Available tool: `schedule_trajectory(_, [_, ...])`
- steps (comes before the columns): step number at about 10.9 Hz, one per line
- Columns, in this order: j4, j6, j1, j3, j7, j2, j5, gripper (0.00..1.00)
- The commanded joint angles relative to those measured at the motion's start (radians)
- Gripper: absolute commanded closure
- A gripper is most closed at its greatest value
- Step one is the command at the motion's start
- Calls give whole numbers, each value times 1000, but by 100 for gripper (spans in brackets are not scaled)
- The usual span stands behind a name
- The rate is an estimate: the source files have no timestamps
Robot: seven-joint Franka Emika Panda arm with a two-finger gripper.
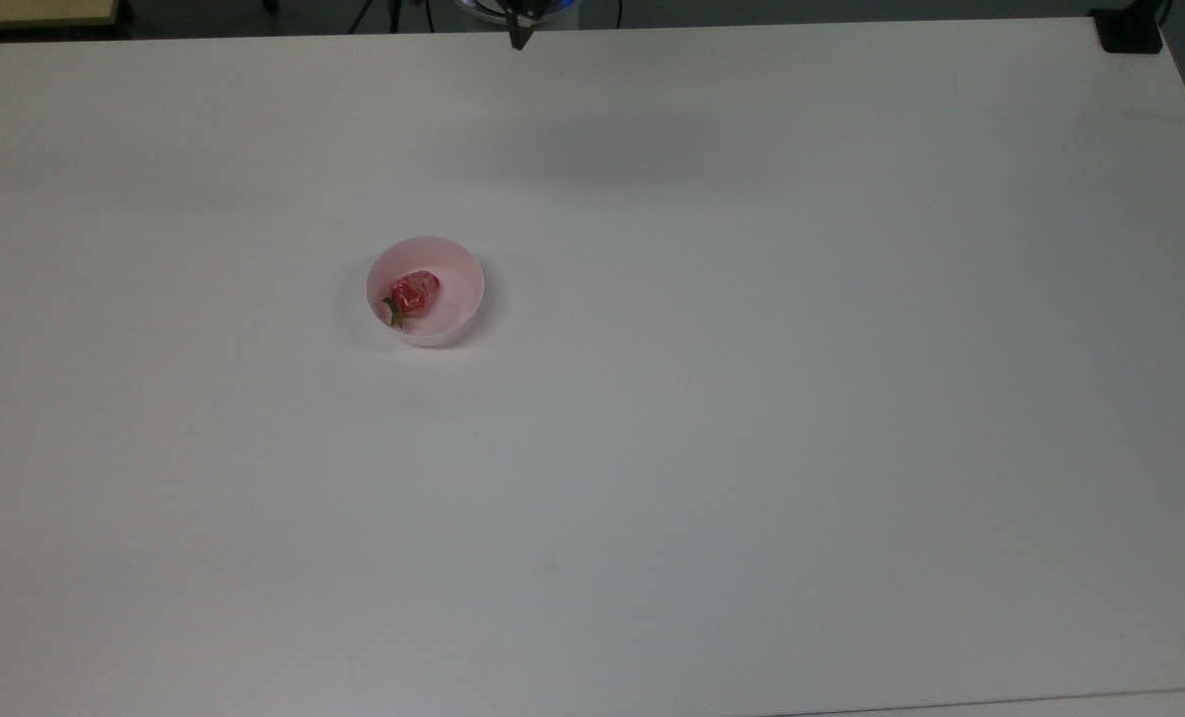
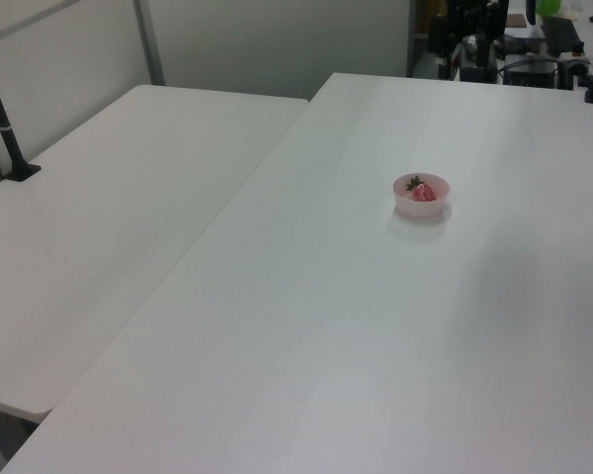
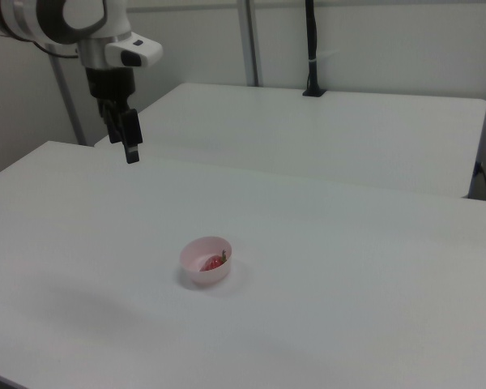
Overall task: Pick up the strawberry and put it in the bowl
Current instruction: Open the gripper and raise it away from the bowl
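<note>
Strawberry (image 1: 414, 292) lies inside the pale pink bowl (image 1: 458, 314) toward the tabletop's (image 1: 752, 448) far edge, long axis diagonal, leafy cap pointing at the top view's lower left. Gripper (image 3: 128, 138) hangs high, holding nothing; its fingers are fully open.

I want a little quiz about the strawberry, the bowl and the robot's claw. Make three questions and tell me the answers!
1. True or false: the strawberry lies inside the pink bowl.
2. Where is the claw in the right view? A) gripping the strawberry B) up in the air, away from the bowl C) resting on the bowl's rim
3. Fill in: the bowl stands on a white ____.

Key: 1 true; 2 B; 3 table.
</note>
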Motion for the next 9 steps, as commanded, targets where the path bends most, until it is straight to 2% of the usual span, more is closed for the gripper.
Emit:
schedule_trajectory(1, [-8, -1, 52, -54, -364, -9, 4, 0])
schedule_trajectory(2, [-7, 16, 49, -56, -458, -9, 1, 0])
schedule_trajectory(3, [-7, 68, 47, -57, -468, -7, -6, 0])
schedule_trajectory(5, [-7, 137, 49, -56, -453, 4, -51, 0])
schedule_trajectory(9, [-7, 140, 47, -56, -428, 2, -48, 0])
